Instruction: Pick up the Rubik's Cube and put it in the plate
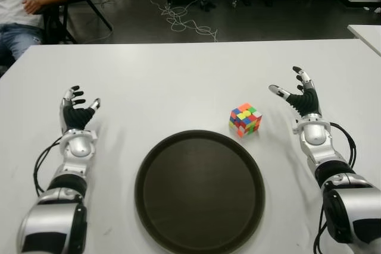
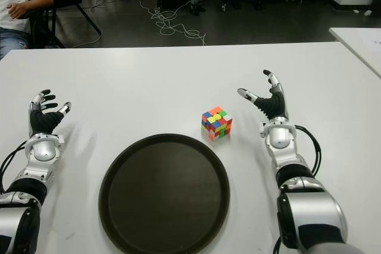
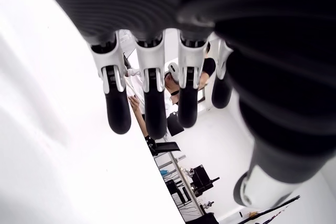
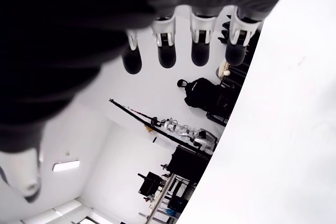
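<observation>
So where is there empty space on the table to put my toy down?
Lots: the white table is bare behind the Rubik's Cube, and between the left hand and the plate. The plate is empty too. It is tighter between the cube and the open right hand.

Beyond the white tabletop point(image 1: 178, 69) lies a dark floor point(image 1: 268, 22) strewn with cables point(image 1: 184, 22) (loosely tangled); a seated person point(image 1: 24, 4) shows at its far-left corner.

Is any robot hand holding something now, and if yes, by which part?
Nothing is held. The left robot hand and right robot hand are both open, and the Rubik's Cube sits untouched on the table beside the plate.
</observation>
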Motion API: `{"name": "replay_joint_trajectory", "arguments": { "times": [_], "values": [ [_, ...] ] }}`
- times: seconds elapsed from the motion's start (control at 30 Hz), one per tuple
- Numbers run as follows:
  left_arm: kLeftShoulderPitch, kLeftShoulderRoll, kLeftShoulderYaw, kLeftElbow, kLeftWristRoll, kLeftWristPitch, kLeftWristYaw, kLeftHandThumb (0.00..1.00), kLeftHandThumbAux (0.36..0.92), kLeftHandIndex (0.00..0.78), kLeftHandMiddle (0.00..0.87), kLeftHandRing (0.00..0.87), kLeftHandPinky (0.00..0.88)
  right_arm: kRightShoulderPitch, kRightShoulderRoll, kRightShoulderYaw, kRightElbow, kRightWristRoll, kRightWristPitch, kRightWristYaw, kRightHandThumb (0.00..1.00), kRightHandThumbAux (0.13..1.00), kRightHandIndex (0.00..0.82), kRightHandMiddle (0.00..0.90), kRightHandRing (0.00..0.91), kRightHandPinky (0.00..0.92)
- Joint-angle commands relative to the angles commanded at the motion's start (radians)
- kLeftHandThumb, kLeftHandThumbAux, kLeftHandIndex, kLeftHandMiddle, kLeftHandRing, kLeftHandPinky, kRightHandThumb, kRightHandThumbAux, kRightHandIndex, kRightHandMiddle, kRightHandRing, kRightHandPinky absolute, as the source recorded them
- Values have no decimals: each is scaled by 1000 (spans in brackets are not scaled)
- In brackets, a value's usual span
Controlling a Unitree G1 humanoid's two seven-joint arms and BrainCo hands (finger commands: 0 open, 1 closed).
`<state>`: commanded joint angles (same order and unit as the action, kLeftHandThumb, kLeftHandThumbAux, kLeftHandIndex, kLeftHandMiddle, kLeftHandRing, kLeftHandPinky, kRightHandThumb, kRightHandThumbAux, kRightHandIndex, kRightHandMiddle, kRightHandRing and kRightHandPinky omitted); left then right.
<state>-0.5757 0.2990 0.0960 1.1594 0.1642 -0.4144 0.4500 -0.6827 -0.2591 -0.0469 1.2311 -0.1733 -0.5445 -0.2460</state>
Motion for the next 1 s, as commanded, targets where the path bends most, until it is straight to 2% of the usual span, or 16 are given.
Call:
{"name": "replay_joint_trajectory", "arguments": {
  "times": [0.43,0.7,1.0],
  "values": [
    [0,-1,0,2,2,0,2,143,754,183,213,234,270,0,-9,22,4,-28,0,-21,0,495,50,4,0,32],
    [-2,-1,0,2,2,8,5,138,753,191,225,245,288,1,-8,21,6,-22,-4,-20,0,538,19,0,0,10],
    [-3,-2,1,4,1,11,1,135,738,188,226,253,287,3,-7,19,3,-17,-12,-21,0,522,32,0,0,29]
  ]
}}
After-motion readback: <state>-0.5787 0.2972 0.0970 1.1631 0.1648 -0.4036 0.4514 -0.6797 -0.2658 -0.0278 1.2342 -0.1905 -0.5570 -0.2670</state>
